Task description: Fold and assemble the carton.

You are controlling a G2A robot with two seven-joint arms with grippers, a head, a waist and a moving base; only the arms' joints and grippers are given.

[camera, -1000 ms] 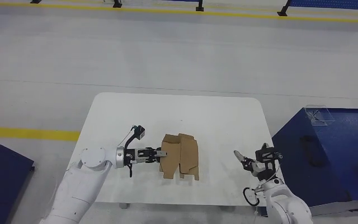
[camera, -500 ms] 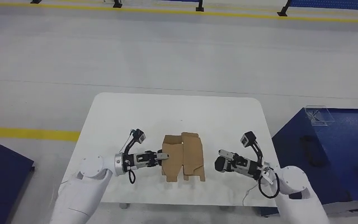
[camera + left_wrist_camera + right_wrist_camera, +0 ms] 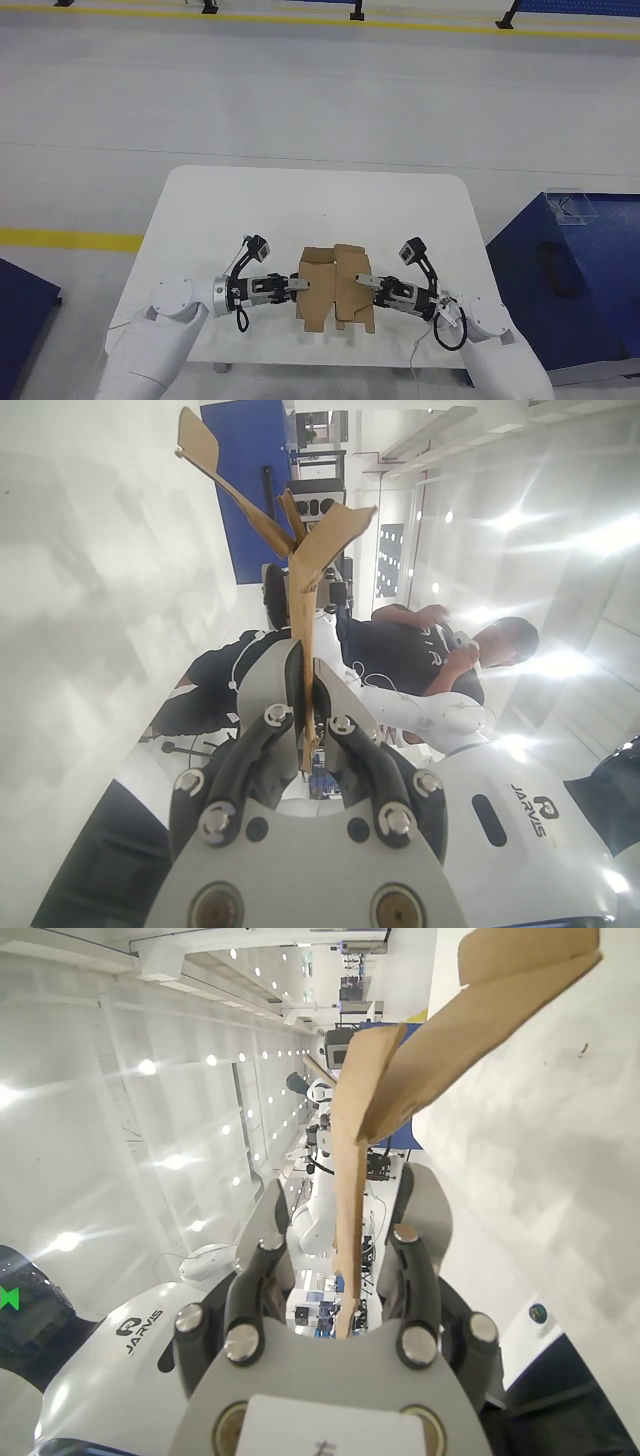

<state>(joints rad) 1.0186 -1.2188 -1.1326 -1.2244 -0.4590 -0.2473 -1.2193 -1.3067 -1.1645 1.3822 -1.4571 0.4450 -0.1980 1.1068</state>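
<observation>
Brown carton [image 3: 335, 290], left end effector [image 3: 304, 665] clamped on one edge — right end effector [image 3: 345, 1198] apart around another

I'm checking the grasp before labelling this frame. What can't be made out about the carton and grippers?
1. Top view: whether the right gripper touches the carton; too small.
2. Left wrist view: the carton's panel faces; it shows edge-on beyond the left gripper.
3. Right wrist view: the carton's near edge, hidden behind the gripper's base.
</observation>
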